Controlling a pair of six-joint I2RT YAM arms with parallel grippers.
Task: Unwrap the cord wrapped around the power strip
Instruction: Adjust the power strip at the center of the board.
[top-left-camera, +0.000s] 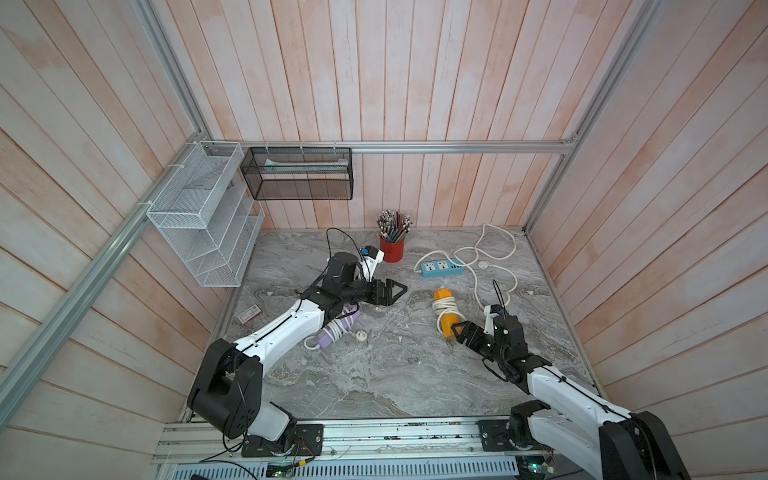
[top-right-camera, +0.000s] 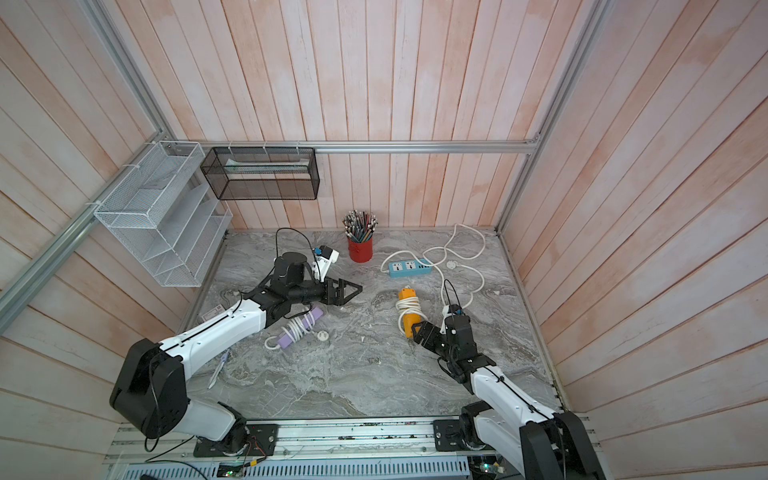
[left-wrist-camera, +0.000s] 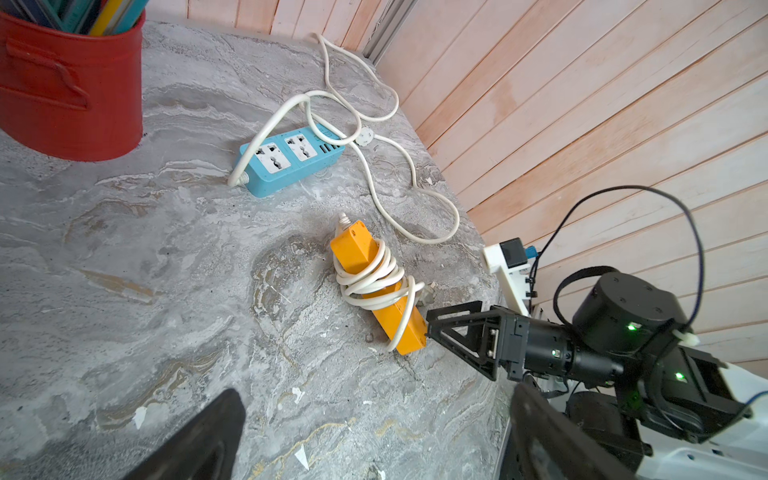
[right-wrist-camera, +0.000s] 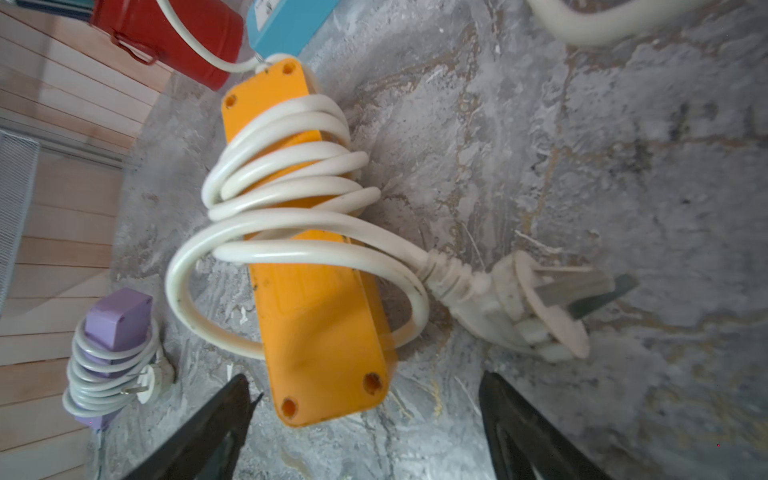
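In a top view the small box (top-left-camera: 249, 314) has a label too small to read; your left gripper (top-left-camera: 398, 293) hangs spread, holding nothing. Left wrist view: the right gripper (left-wrist-camera: 430, 328) is at the end of the orange power strip (left-wrist-camera: 353, 251). Right wrist view: its jaws stand spread on either side of that end, and the cord (right-wrist-camera: 286, 166) is wrapped around the strip.

The left arm (top-left-camera: 286, 328) is stretched forward and inward, and the left gripper (top-left-camera: 397, 293) is held level with its jaws spread fully wide. The right arm (top-left-camera: 569, 390) is angled forward and inward, and the right gripper (top-left-camera: 457, 332) is held low, jaws parted wide.
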